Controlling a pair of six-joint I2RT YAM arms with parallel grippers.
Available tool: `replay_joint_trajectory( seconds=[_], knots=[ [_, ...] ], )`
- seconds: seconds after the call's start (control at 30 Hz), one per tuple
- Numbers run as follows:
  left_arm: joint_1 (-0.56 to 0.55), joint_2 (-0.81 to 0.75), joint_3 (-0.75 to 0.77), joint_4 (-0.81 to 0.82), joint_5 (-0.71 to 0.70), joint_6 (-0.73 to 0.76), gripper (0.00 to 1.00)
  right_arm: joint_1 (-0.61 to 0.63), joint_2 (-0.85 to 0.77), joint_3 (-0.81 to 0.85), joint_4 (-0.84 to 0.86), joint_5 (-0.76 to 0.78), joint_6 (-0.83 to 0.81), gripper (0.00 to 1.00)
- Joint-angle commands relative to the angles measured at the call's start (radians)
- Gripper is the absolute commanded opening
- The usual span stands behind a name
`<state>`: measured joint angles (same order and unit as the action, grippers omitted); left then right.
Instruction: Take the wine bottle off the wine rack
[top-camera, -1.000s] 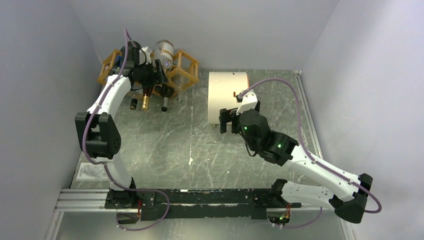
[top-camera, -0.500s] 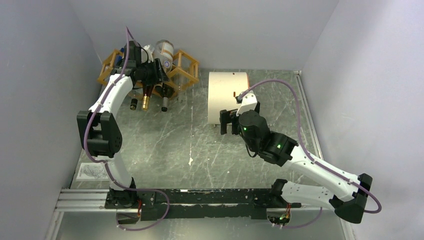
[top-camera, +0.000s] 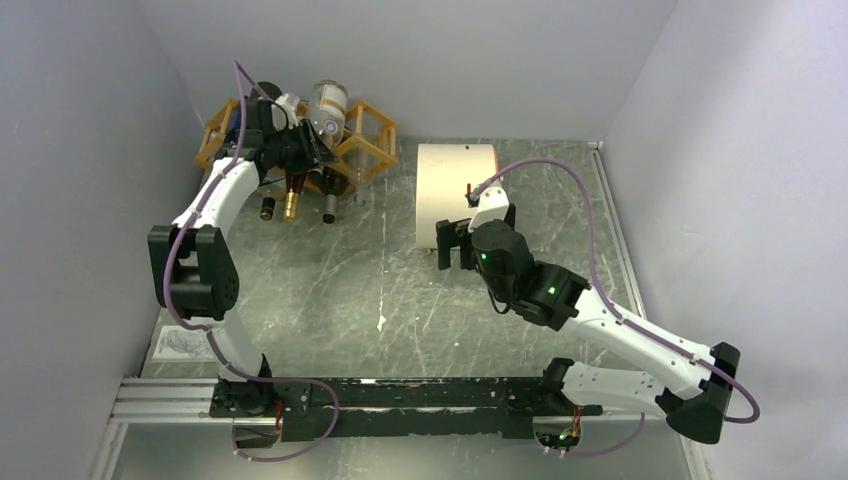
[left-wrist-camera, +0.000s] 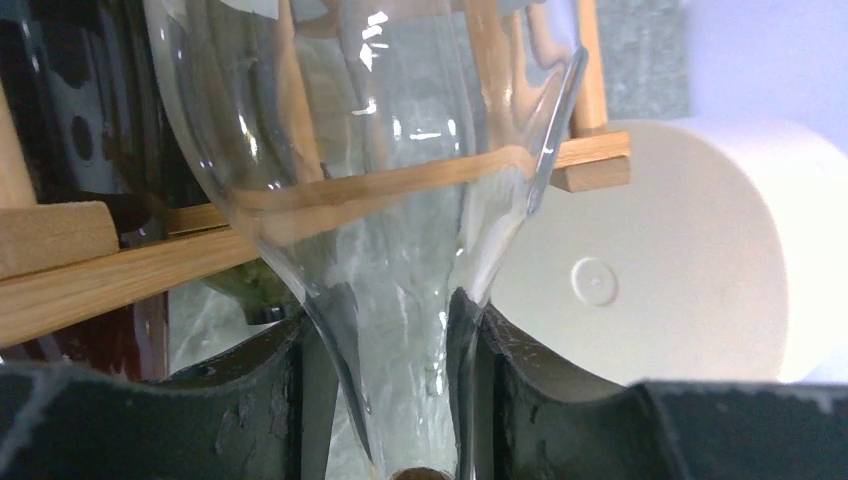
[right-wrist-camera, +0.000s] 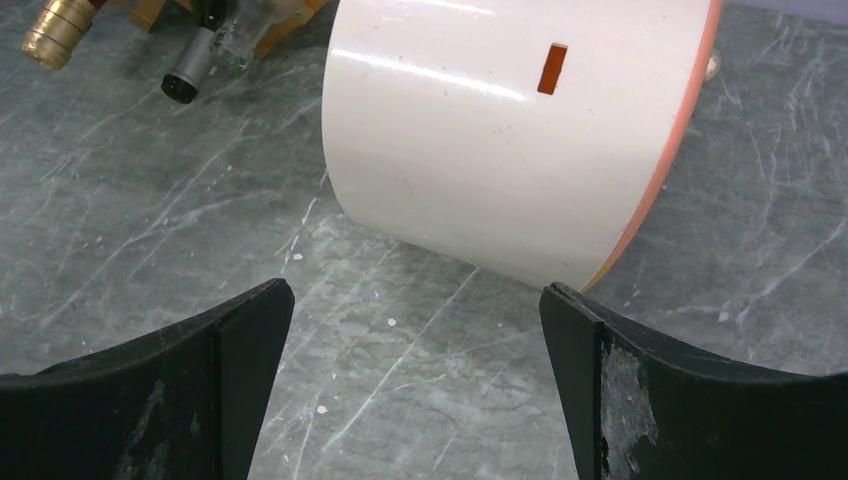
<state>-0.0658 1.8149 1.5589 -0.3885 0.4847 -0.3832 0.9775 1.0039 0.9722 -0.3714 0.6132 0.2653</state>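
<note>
The wine rack (top-camera: 372, 140), a lattice of honey-brown wooden bars, stands at the table's far left corner. A clear glass wine bottle (top-camera: 328, 101) lies in one of its upper cells, neck toward me. In the left wrist view the wine bottle (left-wrist-camera: 400, 150) fills the frame, with the wine rack's bars (left-wrist-camera: 100, 275) behind it. My left gripper (left-wrist-camera: 395, 320) is shut on its narrow neck, both dark fingers (left-wrist-camera: 490, 350) pressed against the glass. From above, the left gripper (top-camera: 318, 142) sits at the rack's front. My right gripper (right-wrist-camera: 415, 310) hangs open over bare table.
A cream cylindrical drum (top-camera: 455, 190) lies on its side mid-table, just beyond the right gripper (top-camera: 452, 243). More bottles lie in the rack's lower cells, necks out: a gold-capped one (top-camera: 291, 208) and dark-capped ones (top-camera: 329, 212). Grey walls close in on both sides.
My left gripper has closed onto the clear bottle's neck and edged slightly toward the rack. The right arm has barely moved, still open.
</note>
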Motion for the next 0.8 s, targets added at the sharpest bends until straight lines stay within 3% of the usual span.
replay_joint_trajectory(
  seconds=[0.0,0.43,0.77],
  knots=[
    [0.041,-0.078,-0.065,0.125,0.224,-0.076,0.07,0.006,0.009,0.009,0.010,-0.005,0.006,1.00],
    [0.116,-0.130,-0.199,0.384,0.484,-0.279,0.07,0.006,0.037,0.017,0.014,-0.017,0.011,1.00],
    [0.163,-0.161,-0.283,0.570,0.550,-0.422,0.07,0.006,0.049,0.022,0.020,-0.023,0.011,1.00]
  ],
)
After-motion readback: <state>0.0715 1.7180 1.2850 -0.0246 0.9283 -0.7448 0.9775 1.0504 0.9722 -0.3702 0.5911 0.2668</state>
